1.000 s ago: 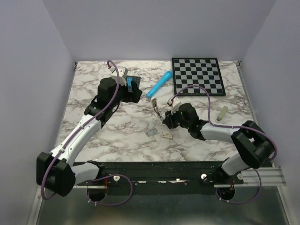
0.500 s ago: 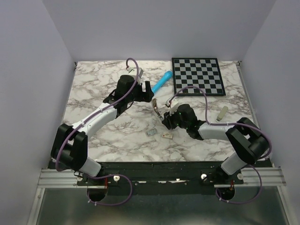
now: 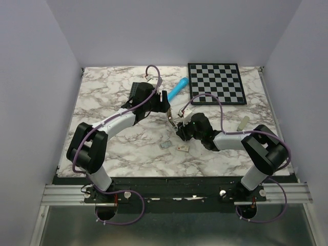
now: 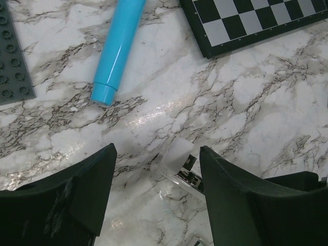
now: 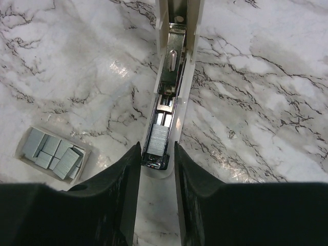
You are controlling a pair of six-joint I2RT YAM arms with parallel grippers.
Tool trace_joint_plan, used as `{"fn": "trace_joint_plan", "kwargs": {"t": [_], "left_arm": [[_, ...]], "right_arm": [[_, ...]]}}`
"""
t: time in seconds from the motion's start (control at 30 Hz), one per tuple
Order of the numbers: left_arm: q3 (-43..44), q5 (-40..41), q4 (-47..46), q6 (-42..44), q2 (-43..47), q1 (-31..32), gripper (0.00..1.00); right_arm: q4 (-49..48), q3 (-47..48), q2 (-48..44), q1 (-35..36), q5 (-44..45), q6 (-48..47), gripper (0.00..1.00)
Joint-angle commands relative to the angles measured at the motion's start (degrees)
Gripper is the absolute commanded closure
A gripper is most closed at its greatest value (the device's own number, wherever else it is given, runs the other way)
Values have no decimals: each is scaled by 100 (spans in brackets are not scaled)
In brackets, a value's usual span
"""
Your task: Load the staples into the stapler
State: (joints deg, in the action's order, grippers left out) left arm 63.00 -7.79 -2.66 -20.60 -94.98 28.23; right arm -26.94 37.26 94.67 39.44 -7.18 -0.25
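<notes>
Now the right gripper [image 5: 157, 149] is clamped on the stapler [image 5: 174, 77]. Its two dark fingers [image 5: 115, 195] press against the cream sides at the near end, so the body runs straight out ahead of the fingertips. The stapler is hinged open with its shiny rail bared, and a ridged silvery strip [image 5: 160, 137] sits in the rail right at the fingertips.

The left gripper [image 4: 156, 152] hangs over the stapler's far tip, its own fingers wide apart and touching nothing. That cream tip shows in the gap below, nearer the right-hand finger.

The staples [image 3: 165, 145], a small grey block, lie flat on the marble table [image 3: 102, 102] just to the near-left of the right gripper, apart from all four fingers. A little cream box [image 3: 182, 148] lies just beside them.

Farther back, a blue cylinder [image 4: 118, 48] lies between a grey studded plate [image 4: 15, 56] and a chessboard [image 4: 256, 20], apart from both grippers.
</notes>
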Motion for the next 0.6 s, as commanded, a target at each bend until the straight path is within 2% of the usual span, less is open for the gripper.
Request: {"fn": "trace_joint_plan", "kwargs": {"t": [0.0,0.17,0.27,0.53,0.57], "left_arm": [[89,-196,-262,-32,-134,34,27],[81,-249,-306,-41,-266,60,28],[150,-258,-253,21,-372,60,37],[-42,-284,-227,-110,-293,69,45],[-138,-267,-270,-137,-258,95,49]], "right_arm": [[-154,142,139,46,50,-107,63],[-154,168,174,46,41,-115,70],[-154,177,192,46,33,-115,73],[-154,194,218,46,32,-124,77],[-145,194,218,46,32,-124,77]]}}
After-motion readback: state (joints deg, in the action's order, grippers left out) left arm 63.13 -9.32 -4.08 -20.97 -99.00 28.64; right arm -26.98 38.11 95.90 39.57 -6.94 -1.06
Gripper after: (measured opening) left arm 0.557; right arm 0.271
